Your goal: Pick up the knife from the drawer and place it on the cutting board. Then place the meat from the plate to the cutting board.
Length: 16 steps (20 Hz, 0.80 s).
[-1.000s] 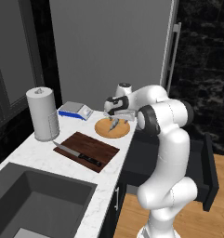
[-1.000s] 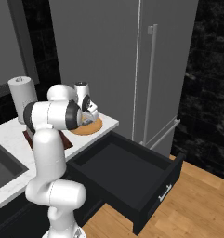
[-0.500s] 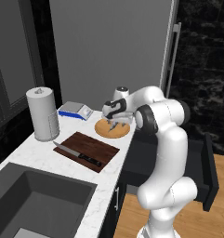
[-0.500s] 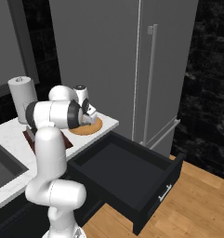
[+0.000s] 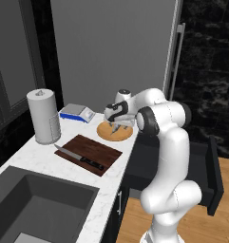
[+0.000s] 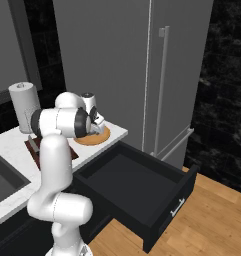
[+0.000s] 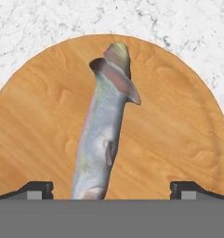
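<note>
Gleaming marble counter (grey fridge behind); drawer open.

We see the black-handled knife lying diagonally on the dark reddish cutting board, the pale fish-like meat flat on the round tan plate, and the charcoal drawer pulled open.

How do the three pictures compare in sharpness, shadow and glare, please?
Hand view: sharp, with the meat and the wood grain of the plate crisp, flatly lit, no glare. Left base view: soft and blocky, with the knife on the cutting board only coarsely resolved. Right base view: equally soft, dim backdrop, and the drawer is dark inside.
</note>
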Available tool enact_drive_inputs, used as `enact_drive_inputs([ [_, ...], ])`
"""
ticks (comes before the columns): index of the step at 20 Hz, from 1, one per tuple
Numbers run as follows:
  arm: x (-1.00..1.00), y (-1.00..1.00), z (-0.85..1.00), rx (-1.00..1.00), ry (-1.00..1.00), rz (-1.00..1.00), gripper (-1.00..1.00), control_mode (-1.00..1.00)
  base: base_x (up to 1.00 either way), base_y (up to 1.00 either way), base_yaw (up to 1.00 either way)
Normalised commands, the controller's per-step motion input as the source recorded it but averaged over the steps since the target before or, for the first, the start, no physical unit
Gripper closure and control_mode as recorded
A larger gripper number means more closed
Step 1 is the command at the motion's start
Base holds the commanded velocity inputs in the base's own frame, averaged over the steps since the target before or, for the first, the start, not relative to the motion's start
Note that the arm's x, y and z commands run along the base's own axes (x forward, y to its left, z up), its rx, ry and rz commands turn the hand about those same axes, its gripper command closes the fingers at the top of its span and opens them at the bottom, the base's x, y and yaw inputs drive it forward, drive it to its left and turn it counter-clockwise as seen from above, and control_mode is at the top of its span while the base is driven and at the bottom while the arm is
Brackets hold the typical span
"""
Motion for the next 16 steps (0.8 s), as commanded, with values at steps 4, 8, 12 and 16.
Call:
enact_drive_inputs([
  [4, 0.12, 0.00, -0.11, 0.00, 0.02, 0.00, -1.00, -1.00, 0.00, 0.00, 0.00],
  [8, 0.11, 0.00, -0.23, 0.00, 0.01, 0.00, -1.00, -1.00, 0.00, 0.00, 0.00],
  [12, 0.09, 0.01, -0.34, 0.00, 0.02, -0.01, 1.00, -1.00, 0.00, 0.00, 0.00],
  [16, 0.08, 0.00, -0.27, 0.00, 0.01, 0.00, 1.00, -1.00, 0.00, 0.00, 0.00],
])
